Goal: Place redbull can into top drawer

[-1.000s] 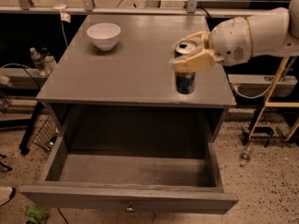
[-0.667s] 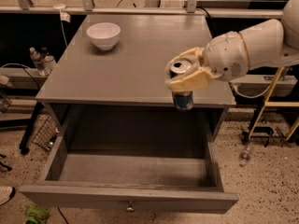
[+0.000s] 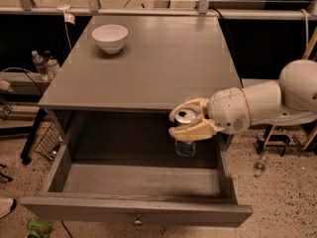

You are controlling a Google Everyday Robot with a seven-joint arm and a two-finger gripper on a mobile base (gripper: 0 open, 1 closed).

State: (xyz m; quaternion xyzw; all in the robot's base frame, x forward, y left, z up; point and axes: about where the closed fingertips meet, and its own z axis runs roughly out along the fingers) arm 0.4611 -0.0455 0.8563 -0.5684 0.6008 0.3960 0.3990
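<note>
The redbull can (image 3: 185, 145) is a slim silver and blue can with a pull-tab top. It hangs upright over the right part of the open top drawer (image 3: 141, 180), just in front of the table's front edge. My gripper (image 3: 187, 124) comes in from the right on a white arm and is shut on the redbull can near its top. The drawer is a wide grey box pulled fully out, with a small round knob (image 3: 137, 221) on its front. The can's base is above the drawer floor.
A white bowl (image 3: 110, 37) stands at the back left of the grey table (image 3: 148, 68). Bottles (image 3: 40, 64) sit on a grey ledge at the left, with a wire basket (image 3: 48, 142) on the floor below. Stands and cables are on the floor at the right.
My gripper has carried the redbull can from above the table's right front corner forward and down, past the table edge, to a spot over the open drawer.
</note>
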